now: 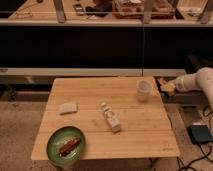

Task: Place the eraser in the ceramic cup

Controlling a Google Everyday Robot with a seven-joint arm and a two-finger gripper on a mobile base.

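Setting reads as a lab or workshop — long cluttered workbench (100, 12) on metal legs behind a wooden table (125, 125). Speckled floor, loose cables; the gripper (166, 87) sits off the table's right edge.

Pale wood, matt and evenly grained, forms the table (130, 135). The ceramic cup (144, 90) at far right looks smooth, off-white. On the glossy green plate (52, 148) lies a sausage-like item (67, 147) — dull reddish-brown. Beyond the right edge, the gripper (166, 87) — smooth white casing behind.
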